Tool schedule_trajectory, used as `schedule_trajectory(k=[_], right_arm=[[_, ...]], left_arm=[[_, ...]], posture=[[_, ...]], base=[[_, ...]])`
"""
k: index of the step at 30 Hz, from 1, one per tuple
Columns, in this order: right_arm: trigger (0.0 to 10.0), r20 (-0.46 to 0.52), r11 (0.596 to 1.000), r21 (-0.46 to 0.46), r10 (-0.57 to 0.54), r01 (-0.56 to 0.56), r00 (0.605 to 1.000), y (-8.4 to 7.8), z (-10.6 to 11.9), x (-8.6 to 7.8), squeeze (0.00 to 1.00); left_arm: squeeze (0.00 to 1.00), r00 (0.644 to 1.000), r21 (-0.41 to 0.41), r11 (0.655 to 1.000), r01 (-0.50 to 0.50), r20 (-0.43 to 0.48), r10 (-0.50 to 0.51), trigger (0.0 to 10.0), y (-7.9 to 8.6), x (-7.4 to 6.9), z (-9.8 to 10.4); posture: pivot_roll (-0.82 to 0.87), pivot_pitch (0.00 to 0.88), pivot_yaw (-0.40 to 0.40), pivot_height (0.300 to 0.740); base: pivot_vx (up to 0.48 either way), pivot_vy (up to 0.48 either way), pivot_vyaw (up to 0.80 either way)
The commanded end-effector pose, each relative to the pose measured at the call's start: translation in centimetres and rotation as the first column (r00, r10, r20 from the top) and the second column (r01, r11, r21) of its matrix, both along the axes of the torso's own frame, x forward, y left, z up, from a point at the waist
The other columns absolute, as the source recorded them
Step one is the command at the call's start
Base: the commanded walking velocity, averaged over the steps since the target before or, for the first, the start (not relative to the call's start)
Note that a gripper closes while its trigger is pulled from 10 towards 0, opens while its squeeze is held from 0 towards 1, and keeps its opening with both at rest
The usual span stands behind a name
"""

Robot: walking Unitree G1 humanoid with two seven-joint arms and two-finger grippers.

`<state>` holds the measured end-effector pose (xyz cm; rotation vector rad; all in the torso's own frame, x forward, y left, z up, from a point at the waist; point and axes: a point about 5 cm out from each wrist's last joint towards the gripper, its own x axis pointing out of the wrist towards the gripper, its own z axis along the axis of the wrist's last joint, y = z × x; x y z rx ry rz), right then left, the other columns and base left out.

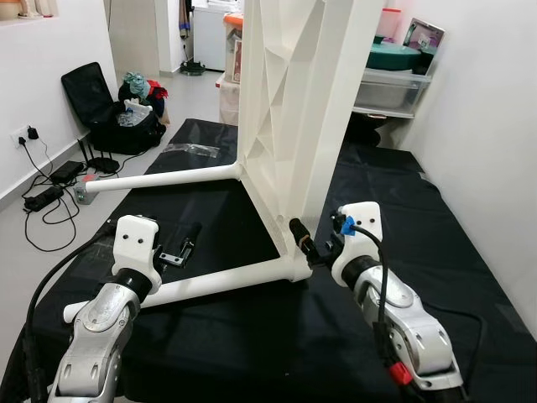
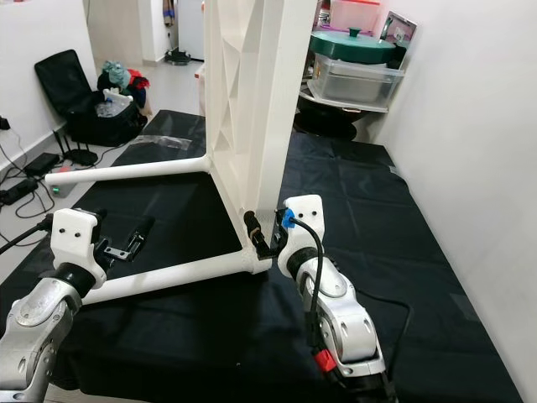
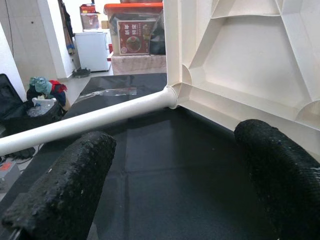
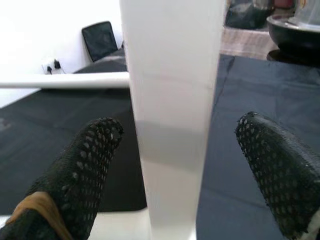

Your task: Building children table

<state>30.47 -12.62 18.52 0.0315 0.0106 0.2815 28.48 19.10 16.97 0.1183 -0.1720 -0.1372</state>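
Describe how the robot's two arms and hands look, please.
Both arms are silver metal with rounded segments and black cables along them. Each wrist carries a white plastic block. The left hand and right hand each have two long black fingers with a rough, dotted surface. The right arm shows a blue clip and a red connector.

A brightly lit room with white walls (image 1: 495, 126) and a pale grey floor (image 1: 21, 243). A black cloth (image 1: 394, 210) covers the table top. An open black suitcase (image 1: 105, 113) sits by the left wall near tangled cables (image 1: 46, 197). Clear storage bins (image 1: 390, 88) stand at the back.
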Motion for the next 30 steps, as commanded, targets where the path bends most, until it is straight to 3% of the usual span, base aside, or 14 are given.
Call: schedule_trajectory(k=[1, 3, 4, 6, 7, 19, 25, 26, 27, 29, 30], right_arm=[[10.0, -0.007, 1.000, -0.007, -0.016, 0.016, 1.000, -0.1, -0.3, 0.3, 1.00], [10.0, -0.009, 1.000, -0.013, -0.020, 0.020, 1.000, 0.1, -0.4, 0.5, 1.00], [10.0, -0.012, 1.000, -0.015, -0.027, 0.027, 1.000, 0.1, -0.4, 0.7, 0.70], [10.0, -0.014, 0.999, -0.016, -0.032, 0.032, 0.999, 0.2, -0.5, 0.8, 0.70], [10.0, -0.014, 1.000, -0.007, -0.030, 0.030, 0.999, 0.3, -0.4, 0.9, 0.00], [10.0, -0.004, 0.999, 0.034, -0.042, 0.042, 0.999, 0.9, -0.4, 1.6, 0.00], [10.0, -0.020, 0.988, 0.083, -0.131, 0.132, 0.991, 0.4, -0.7, 2.6, 0.00], [7.8, -0.019, 0.986, 0.087, -0.138, 0.139, 0.990, 0.4, -0.7, 2.7, 0.00], [6.7, -0.021, 0.985, 0.088, -0.145, 0.146, 0.989, 0.4, -0.8, 2.8, 0.00], [6.7, -0.021, 0.984, 0.095, -0.153, 0.154, 0.988, 0.3, -0.8, 3.0, 0.00], [5.7, -0.018, 0.983, 0.100, -0.150, 0.151, 0.989, 0.3, -0.8, 3.1, 0.00]], left_arm=[[0.00, 1.000, 0.014, 1.000, 0.007, -0.013, -0.007, 10.0, -0.2, 0.0, -0.2], [0.00, 1.000, 0.014, 1.000, 0.008, -0.013, -0.008, 10.0, -0.2, 0.1, -0.1], [0.00, 1.000, 0.014, 1.000, 0.007, -0.013, -0.007, 10.0, -0.3, 0.1, -0.1], [0.00, 1.000, 0.014, 1.000, 0.007, -0.014, -0.007, 10.0, -0.3, 0.1, -0.1], [0.00, 1.000, 0.014, 1.000, 0.007, -0.014, -0.007, 10.0, -0.3, 0.1, -0.1], [0.00, 1.000, 0.012, 1.000, 0.009, -0.017, -0.009, 10.0, -0.5, 0.0, -0.4], [0.00, 1.000, 0.009, 1.000, 0.014, -0.019, -0.014, 10.0, -0.7, -0.1, -0.5], [0.00, 1.000, 0.009, 1.000, 0.015, -0.019, -0.014, 10.0, -0.8, -0.1, -0.5], [0.00, 1.000, 0.009, 1.000, 0.015, -0.018, -0.014, 10.0, -0.8, -0.1, -0.5], [0.00, 1.000, 0.009, 1.000, 0.014, -0.019, -0.014, 10.0, -0.7, -0.1, -0.5], [0.00, 1.000, 0.009, 1.000, 0.015, -0.019, -0.014, 10.0, -0.7, -0.1, -0.6]], posture=[[0.09, 0.000, -0.153, 0.740], [0.09, 0.000, -0.154, 0.740], [0.09, 0.000, -0.156, 0.740], [0.09, 0.000, -0.156, 0.740], [0.09, 0.000, -0.157, 0.740], [0.09, 0.000, -0.158, 0.740], [0.10, 0.000, -0.161, 0.740], [0.10, 0.000, -0.162, 0.740], [0.10, 0.000, -0.163, 0.740], [0.10, 0.000, -0.163, 0.740], [0.10, 0.000, -0.164, 0.740]], base=[[0.000, 0.000, 0.00], [0.000, 0.000, 0.00], [0.000, 0.000, 0.00], [0.000, 0.000, 0.00], [0.000, 0.000, 0.00], [0.000, 0.000, 0.00], [0.000, 0.000, 0.00], [0.000, 0.000, 0.00], [0.000, 0.000, 0.00], [0.000, 0.000, 0.00], [0.000, 0.000, 0.00]])
